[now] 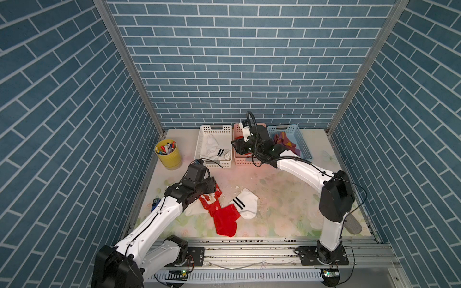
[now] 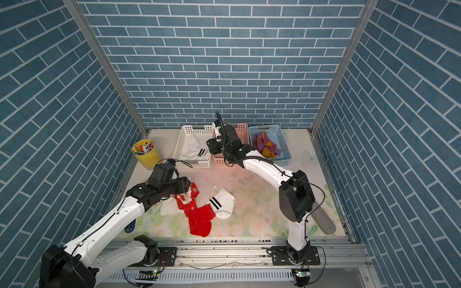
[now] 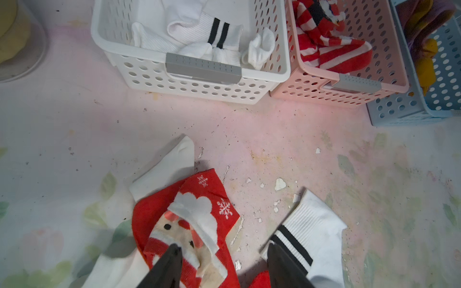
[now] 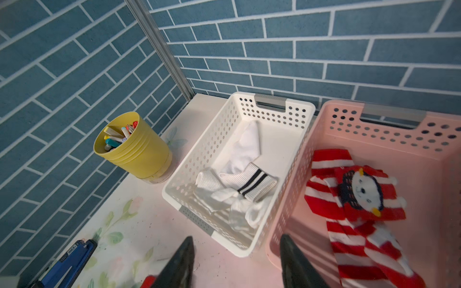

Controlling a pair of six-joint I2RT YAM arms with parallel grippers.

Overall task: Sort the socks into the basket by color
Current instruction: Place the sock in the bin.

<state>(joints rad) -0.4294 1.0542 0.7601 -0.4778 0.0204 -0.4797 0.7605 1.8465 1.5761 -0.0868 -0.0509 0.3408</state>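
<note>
Bare table (image 1: 262, 189) between sock pile (image 1: 224, 219) and baskets (image 1: 217, 163) lies open; yellow cup (image 1: 171, 157) crowds the far-left corner

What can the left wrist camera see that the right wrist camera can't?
Only the left wrist view: a red Santa sock and a white sock with black bands lying loose on the table, plus the blue basket holding purple-and-mustard socks. Only the right wrist view: the blue brick wall, the pens in the yellow cup, and a dark blue object near the table's edge. Both: the white basket with white socks and the pink basket with red-white striped socks.
</note>
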